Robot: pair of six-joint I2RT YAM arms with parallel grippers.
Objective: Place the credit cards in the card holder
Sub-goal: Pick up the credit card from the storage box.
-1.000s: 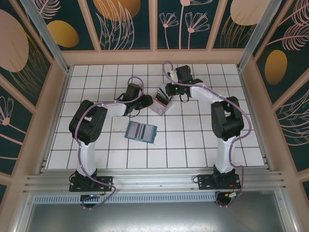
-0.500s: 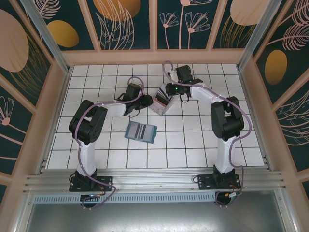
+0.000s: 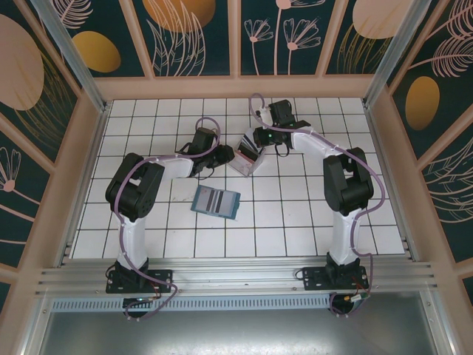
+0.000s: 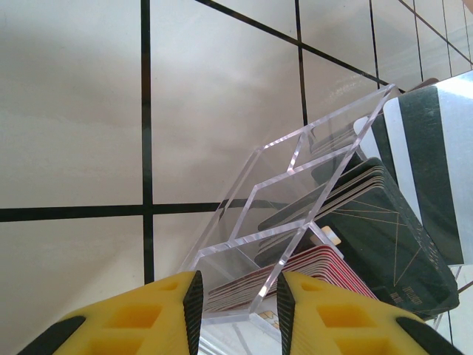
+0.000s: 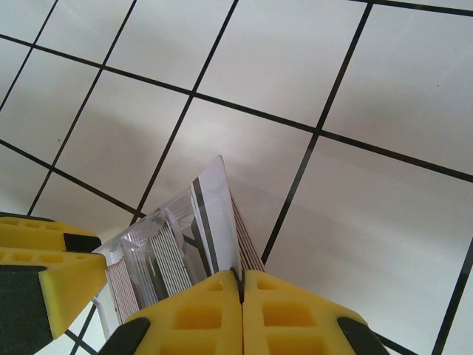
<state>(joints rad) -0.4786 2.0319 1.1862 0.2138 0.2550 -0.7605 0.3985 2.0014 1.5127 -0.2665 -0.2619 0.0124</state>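
The teal-blue card holder [image 3: 216, 201] lies open and flat on the tiles, apart from both arms. The credit cards [image 3: 248, 154] stand in rows inside a clear plastic stand [image 4: 295, 185]: red-edged cards [image 4: 310, 268] and dark green ones [image 4: 384, 229]. My left gripper [image 4: 238, 314] has its yellow fingers [image 4: 166, 314] on either side of the stand's near corner, pads against the acrylic. My right gripper [image 5: 240, 285] is shut on the edge of a white card with a dark stripe [image 5: 216, 214], which rises tilted above the stand at its far side [image 3: 255, 146].
The clear stand [image 3: 244, 158] sits mid-table between the two wrists. White tiled floor [image 3: 295, 214] surrounds it, with wooden walls [image 3: 236, 87] on three sides. The left gripper's yellow fingers [image 5: 44, 259] show at the left in the right wrist view.
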